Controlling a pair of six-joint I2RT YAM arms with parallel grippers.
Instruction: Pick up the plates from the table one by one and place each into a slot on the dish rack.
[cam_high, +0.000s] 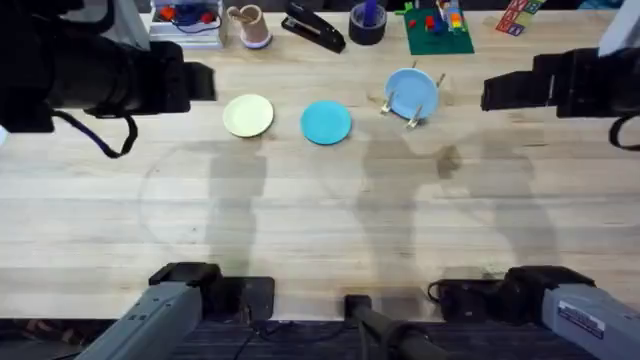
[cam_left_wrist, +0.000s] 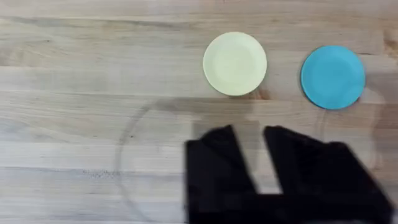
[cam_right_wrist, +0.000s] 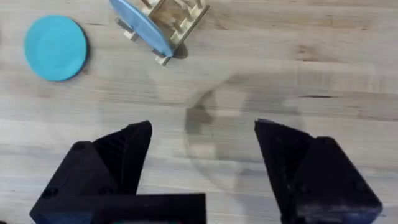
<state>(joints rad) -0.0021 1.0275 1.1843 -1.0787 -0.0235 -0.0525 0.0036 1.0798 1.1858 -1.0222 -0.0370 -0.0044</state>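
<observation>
Two plates lie flat on the bench (cam_high: 320, 220), side by side w/ a small gap: yellow plate (cam_high: 248, 115) to the left, turquoise plate (cam_high: 326, 122) just right of it. Neither touches the other. Further right, apart from both, sits the rack (cam_high: 412, 100), a small light-wood frame w/ dowel pegs. A light blue plate (cam_high: 410, 92) stands on edge in one of its slots, tilted; which slot, can't tell.

Left end effector (cam_left_wrist: 258, 152): black fingers slightly apart w/ a narrow gap, nothing between them, bare bench showing through. In the left wrist view the yellow plate (cam_left_wrist: 235, 63) and turquoise plate (cam_left_wrist: 333, 76) lie beyond the fingertips, not touched. In the overhead view the left arm shows as a large dark blurred mass at upper left, w/ a cable looping below it.

Right end effector (cam_right_wrist: 202, 146): fingers spread wide, empty, over bare wood. Right wrist view shows the turquoise plate (cam_right_wrist: 56, 48) off to one side and the rack (cam_right_wrist: 177, 18) w/ the light blue plate (cam_right_wrist: 142, 26) leaning in it, both well clear of the fingers. Overhead, the right arm is a dark shape at the upper right edge.

Along the far edge of the bench: a stapler (cam_high: 313, 27), a tan cup (cam_high: 248, 24), a dark pen cup (cam_high: 367, 22), a green baseplate (cam_high: 438, 32) w/ coloured blocks on it.
</observation>
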